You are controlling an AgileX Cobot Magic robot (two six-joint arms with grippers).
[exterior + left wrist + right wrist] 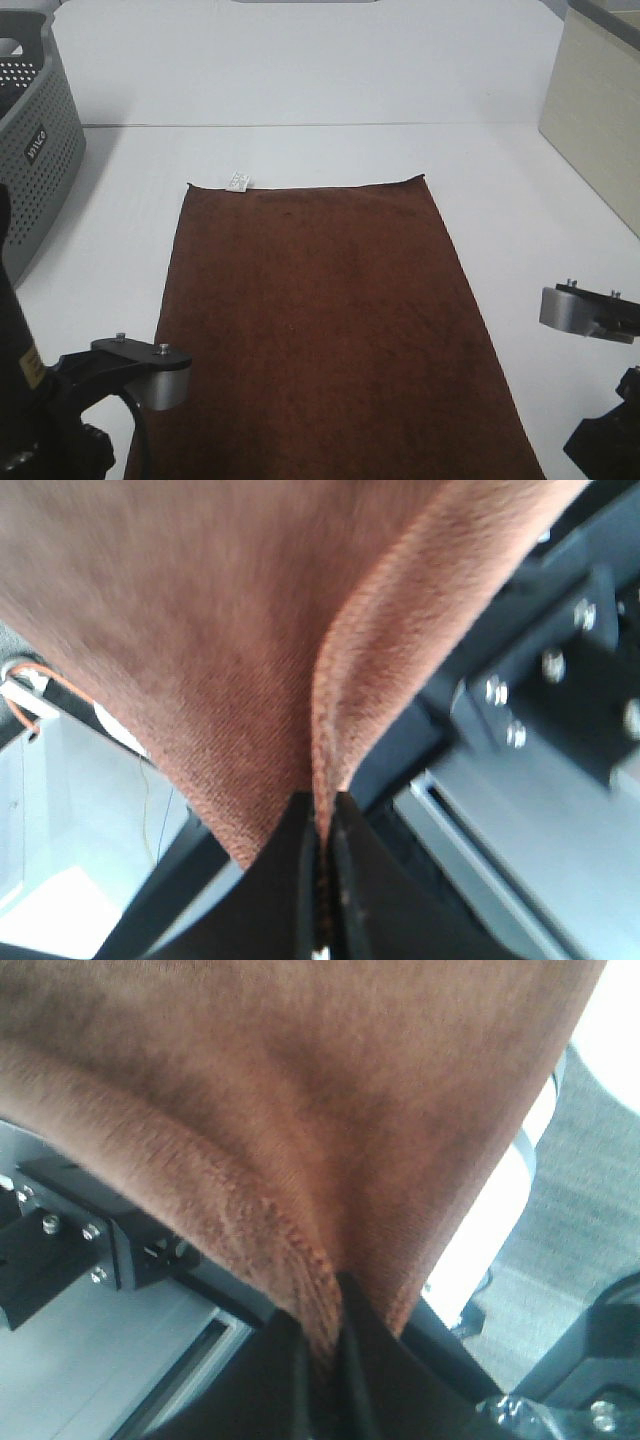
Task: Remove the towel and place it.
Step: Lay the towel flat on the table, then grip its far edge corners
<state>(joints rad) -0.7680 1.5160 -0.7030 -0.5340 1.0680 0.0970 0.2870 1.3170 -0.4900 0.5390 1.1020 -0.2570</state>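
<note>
Lying flat down the middle of the overhead frame, the towel (pixel 320 320) covers the white table (pixel 300 80), its far edge with the tag (pixel 238 180) toward the top and its near edge running out of the bottom of the frame. The grey basket (pixel 35 150) stands at the upper left, well apart from the cloth. Each wrist view shows a near corner pinched: the left gripper (pixel 322 825) has its jaws pressed together on the stitched hem, and the right gripper (pixel 335 1305) is likewise clamped on a fold of the hem, with cloth fanning out from both. Judging by this, the removal is done and the placing is in its last stage, the towel being laid out but not yet let go. The next move probably calls for both jaws to part together so that the near edge drops evenly, then for the arms to back off without dragging the cloth or rucking it.
</note>
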